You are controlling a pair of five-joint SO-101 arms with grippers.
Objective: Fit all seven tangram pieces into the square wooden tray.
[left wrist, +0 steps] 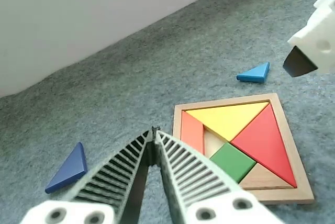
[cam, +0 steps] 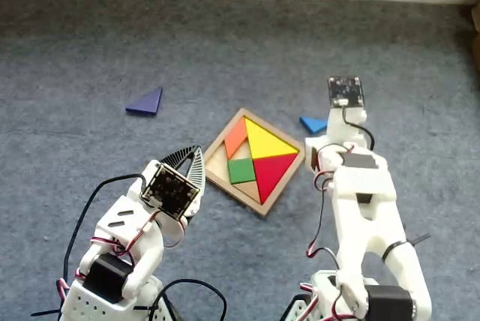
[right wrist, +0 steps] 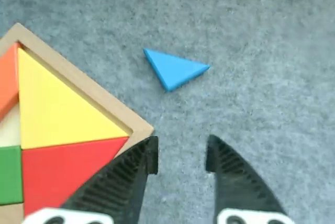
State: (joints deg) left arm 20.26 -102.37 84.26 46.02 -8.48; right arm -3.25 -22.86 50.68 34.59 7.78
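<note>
- Tray [cam: 232, 193] sitting mid-carpet [cam: 90, 51], turned corner-up like a diamond, partly filled.
- Inside, going by the clock around the tray's centre: yellow triangle [cam: 264, 141] at 1, red triangle [cam: 276, 171] at 4, green square [cam: 241, 171] at 8, orange piece [cam: 235, 138] at 11.
- All four lying flat, packed edge to edge, yellow and red touching along one long side.
- Tan patch [cam: 251, 190] at 6 o'clock, plus a paler sliver between orange and green. Honestly can't tell whether that's a piece or bare tray floor.
- Light blue triangle [cam: 313, 124] loose on the carpet at 2 o'clock from the tray, near the right corner but not touching it.
- Dark blue triangle [cam: 146, 102] also loose, out at 10 o'clock, well apart from the tray.
- Left gripper [left wrist: 153, 131] at 9 o'clock, just beside the tray's left corner, fingers pressed together with nothing between them.
- Right gripper [right wrist: 180, 153] over the carpet at about 3 o'clock, just off the tray's right corner. Fingers spread, nothing held, light blue triangle lying near and apart from the tips.
</note>
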